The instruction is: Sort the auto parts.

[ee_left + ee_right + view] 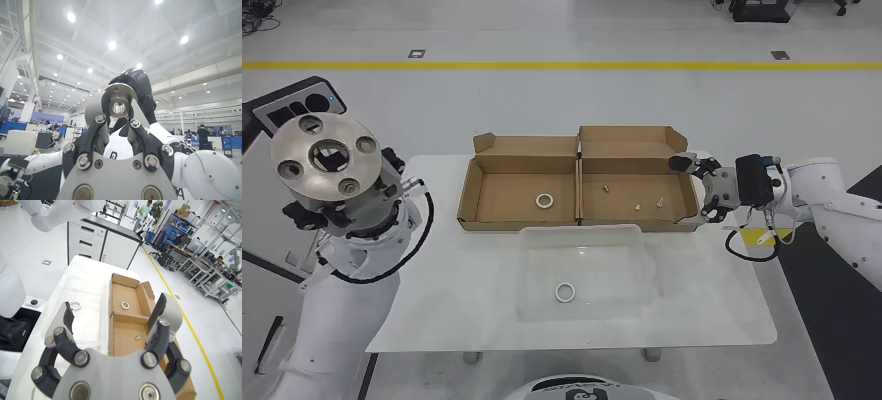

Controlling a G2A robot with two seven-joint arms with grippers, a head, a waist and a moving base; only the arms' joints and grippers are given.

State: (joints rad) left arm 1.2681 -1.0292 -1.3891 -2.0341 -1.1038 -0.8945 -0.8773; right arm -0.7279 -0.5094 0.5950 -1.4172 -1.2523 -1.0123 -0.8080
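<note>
**A heavy metal hub, held up high**

The hub (121, 88) is all metal, so I think it is heavy and hard and will not bend. It looks smooth and shiny, so it may slip. It has a wide flat plate with round holes in it. It also has a short neck with a toothed hole through the middle. The neck looks like the best place to hold. My left claw (116, 108) pinches it there, one finger on each side. The wide plate sits past my fingers, so a loose pinch could let it tip.

The hub is wider than it is long. The line through its hole runs about up and down, a bit tilted. The plate faces up and the neck points down into my claw. I hold it up in the air, off the left end of the desk (442, 300).

On the desk, the left box (474, 190) has a ring (542, 200) in it. The right box (642, 135) touches it and has three small bolts (639, 207) inside. My right claw (692, 190) is spread wide and holds nothing. It is at the right end of the right box. A clear bin (532, 240) sits just in front of the boxes, with another ring (565, 292) inside.
</note>
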